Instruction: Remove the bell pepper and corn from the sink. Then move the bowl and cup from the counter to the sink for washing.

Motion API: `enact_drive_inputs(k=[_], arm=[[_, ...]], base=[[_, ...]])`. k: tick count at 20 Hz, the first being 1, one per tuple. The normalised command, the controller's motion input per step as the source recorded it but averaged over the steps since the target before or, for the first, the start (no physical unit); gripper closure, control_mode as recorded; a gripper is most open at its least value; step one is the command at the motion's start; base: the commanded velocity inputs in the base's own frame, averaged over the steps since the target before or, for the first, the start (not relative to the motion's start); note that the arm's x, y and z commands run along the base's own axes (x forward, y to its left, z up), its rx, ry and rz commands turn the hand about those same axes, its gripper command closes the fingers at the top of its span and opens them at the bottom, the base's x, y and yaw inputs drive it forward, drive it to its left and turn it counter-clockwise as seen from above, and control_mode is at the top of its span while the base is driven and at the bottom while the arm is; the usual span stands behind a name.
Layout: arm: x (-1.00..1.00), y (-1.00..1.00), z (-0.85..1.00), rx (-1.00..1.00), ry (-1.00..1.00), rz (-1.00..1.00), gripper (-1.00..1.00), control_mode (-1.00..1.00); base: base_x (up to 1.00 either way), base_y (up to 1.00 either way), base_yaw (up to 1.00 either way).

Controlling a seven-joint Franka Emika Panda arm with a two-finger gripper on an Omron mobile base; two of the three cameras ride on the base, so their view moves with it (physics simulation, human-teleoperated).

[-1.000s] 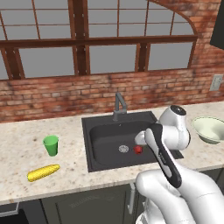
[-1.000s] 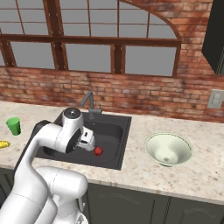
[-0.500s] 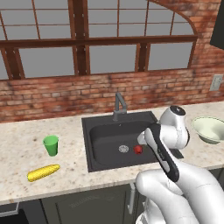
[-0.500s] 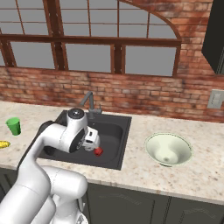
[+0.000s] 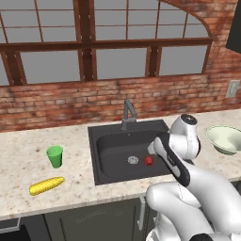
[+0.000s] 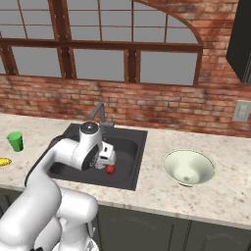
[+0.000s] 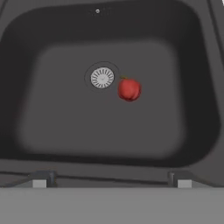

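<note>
Tool: we are seeing the tool (image 7: 111, 179) hanging over the sink (image 7: 192, 52), its jaws spread wide apart and gripping nothing; the two fingertips (image 7: 43, 178) are showing at the bottom of the hand view, above the sink's near rim.
Pepper: the pepper (image 7: 129, 89) is lying on the sink floor, just beside the drain (image 7: 102, 78); it is sitting well ahead of the tool and between the lines of the two fingertips, apart from both. In the left base view the pepper (image 5: 148, 161) is showing just left of the arm; in the right base view the pepper (image 6: 110, 169) is peeking out below the hand.
Corn: the corn (image 5: 46, 186) is lying on the desk (image 5: 19, 164) left of the sink, well apart from the tool.
Cup: the cup (image 5: 54, 156) is standing upright on the desk, behind the corn.
Bowl: the bowl (image 6: 188, 167) is resting on the desk right of the sink.
</note>
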Motion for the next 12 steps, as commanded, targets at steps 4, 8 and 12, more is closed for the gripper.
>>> enact_drive_inputs(k=[4, 8, 12], arm=[[0.31, -0.02, -0.17, -0.03, 0.0, 0.0, -1.0, -1.0], [0.33, 0.0, -0.19, -0.04, 0.0, 0.0, -1.0, -1.0], [0.32, 0.0, -0.19, -0.03, 0.0, 0.0, -1.0, -1.0]], base=[[0.0, 0.0, 0.0], [0.0, 0.0, 0.0], [0.0, 0.0, 0.0]])
